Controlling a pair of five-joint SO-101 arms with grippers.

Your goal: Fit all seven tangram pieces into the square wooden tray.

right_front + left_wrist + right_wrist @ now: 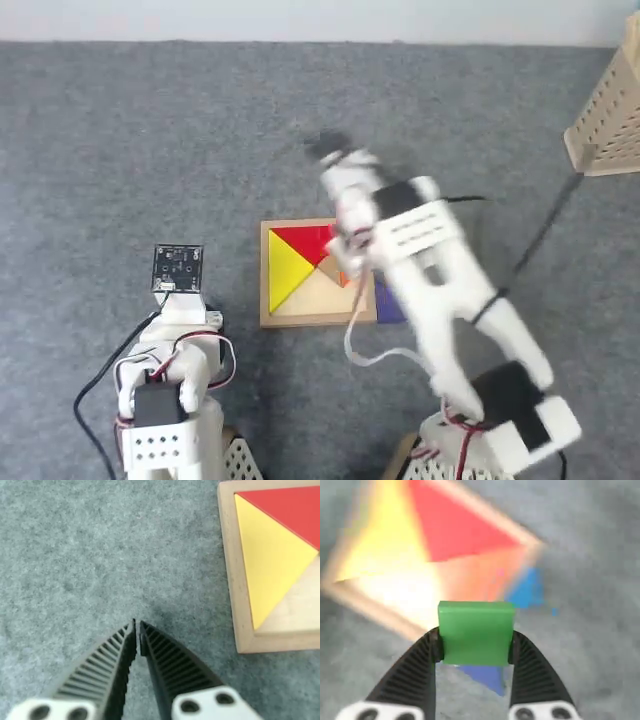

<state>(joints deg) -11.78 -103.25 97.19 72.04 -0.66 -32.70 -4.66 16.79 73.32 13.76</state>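
1. Judged as mid-carry of one piece: green square plastic block [476, 632] pinched by two opposite sides in the right claw [475, 641], clear of the grey felt-covered bench [150, 150].
2. Held over or just off the square wooden tray [266, 275]; impossible to tell the exact spot from the smeared right wrist view.
3. Already seated in the tray: large red triangle [305, 243] along the far side, large yellow triangle [285, 268] along the left side, and an orange piece [343, 276] toward the right side, partly under the arm.
4. Bare wood floor open in the near part of the tray, so by judgement well short of seven pieces, about halfway at best.
5. On the bench just outside the tray's right edge, a blue piece [392, 303], not yet fitted.
6. Next move, likely: square the green block to a free pocket beside the orange piece, lower it flat, and let go only once seated. Risk of catching the rim or nudging seated neighbours.
7. Right arm [440, 290] stretched forward from its base at the near right, wrist bent down over the tray's right side.
8. Left arm [170, 390] folded back near its base, left of the tray. Left claw [137, 626] clenched on nothing, tips all but touching, aimed down at bare bench beside the tray's left rim.
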